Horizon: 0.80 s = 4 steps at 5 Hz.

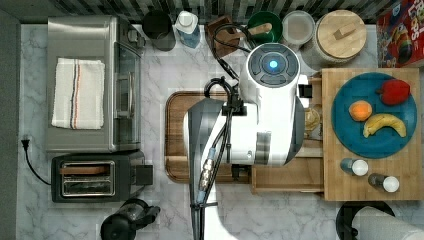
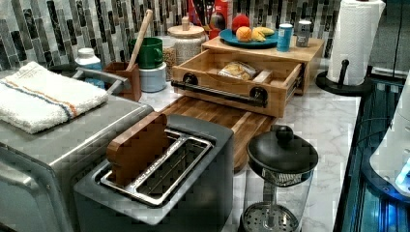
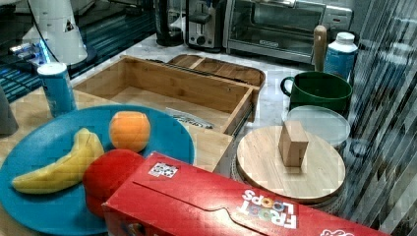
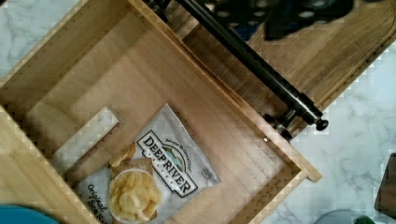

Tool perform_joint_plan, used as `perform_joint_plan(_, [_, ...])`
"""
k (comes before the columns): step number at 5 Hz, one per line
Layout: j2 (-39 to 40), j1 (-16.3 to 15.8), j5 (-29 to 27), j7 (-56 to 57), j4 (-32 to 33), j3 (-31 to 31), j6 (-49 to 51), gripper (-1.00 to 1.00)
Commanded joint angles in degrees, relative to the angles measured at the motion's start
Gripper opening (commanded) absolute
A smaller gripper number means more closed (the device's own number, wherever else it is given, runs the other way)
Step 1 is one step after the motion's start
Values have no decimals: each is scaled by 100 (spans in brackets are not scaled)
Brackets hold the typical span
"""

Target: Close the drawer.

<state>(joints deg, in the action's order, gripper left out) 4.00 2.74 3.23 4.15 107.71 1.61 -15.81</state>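
Observation:
The drawer (image 2: 227,72), a shallow light-wood box, stands pulled out from under the slab that bears the blue plate (image 1: 375,115). Its long black bar handle (image 2: 217,93) faces the brown tray (image 2: 227,118). In the wrist view I look down into the drawer (image 4: 140,79): a bag of chips (image 4: 154,177) lies in it, and the handle (image 4: 252,70) crosses its front. Dark parts of my gripper (image 4: 261,16) hang above the tray, just past the handle. In the top view my white arm (image 1: 270,105) covers most of the drawer (image 1: 287,177). The right view shows the drawer (image 3: 162,91) open.
A toaster oven (image 1: 92,82) and a toaster (image 1: 95,175) stand at the top view's left, with a black glass pot (image 1: 122,225) below them. A green mug (image 1: 265,25), a jar with a wooden lid (image 1: 342,32) and a cereal box (image 1: 400,32) line the back. Two shakers (image 1: 370,175) sit on the slab.

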Motion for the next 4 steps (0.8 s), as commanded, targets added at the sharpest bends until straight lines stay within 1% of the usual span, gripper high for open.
perform_joint_plan(1, [-468, -407, -305, 67, 653, -513, -120, 100])
perform_joint_plan(2, [-318, -305, -501, 69, 508, -879, 93, 100])
perform_joint_plan(3, [-449, -399, -616, 241, 883, -932, -156, -100])
perform_joint_plan(4, [-460, -404, -573, 708, 1242, -985, -493, -100])
